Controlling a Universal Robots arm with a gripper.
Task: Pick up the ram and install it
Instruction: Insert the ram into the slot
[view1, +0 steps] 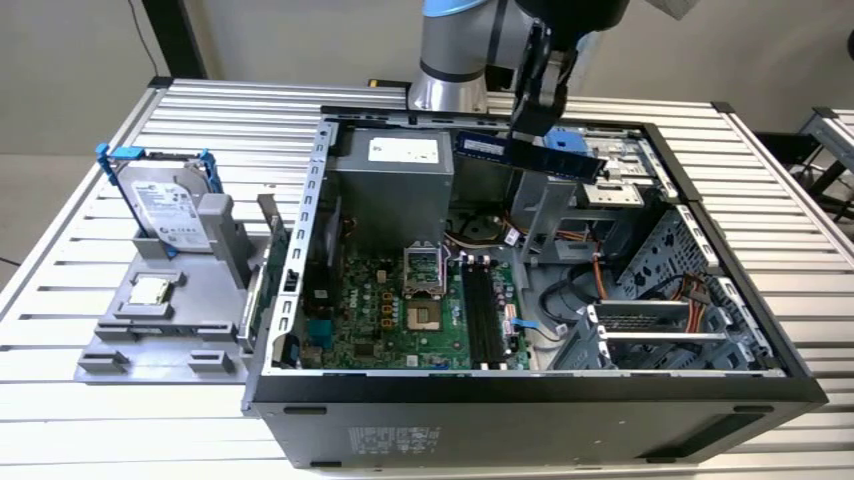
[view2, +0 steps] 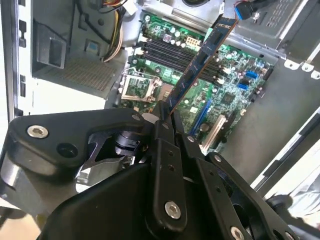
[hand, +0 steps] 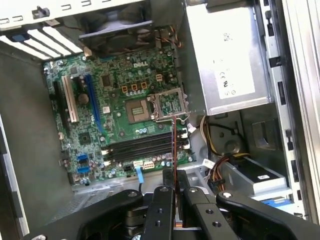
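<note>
Dark blue ram (view1: 570, 161), black gripper (view2: 163, 119), green motherboard (view1: 387, 322), silver hard drive (view1: 171, 208) in blue bracket (view1: 154, 153)

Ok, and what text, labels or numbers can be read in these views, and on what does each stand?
No line is quoted: one is a maker's mark, the rest are too small or blurred.
On the motherboard: a short white maker's mark, left unquoted.
On the power supply: white label, print too small.
On the hard drive: white label, too small.
On the ram: pale sticker, blurred.
On the case: grey label, blurred.
</note>
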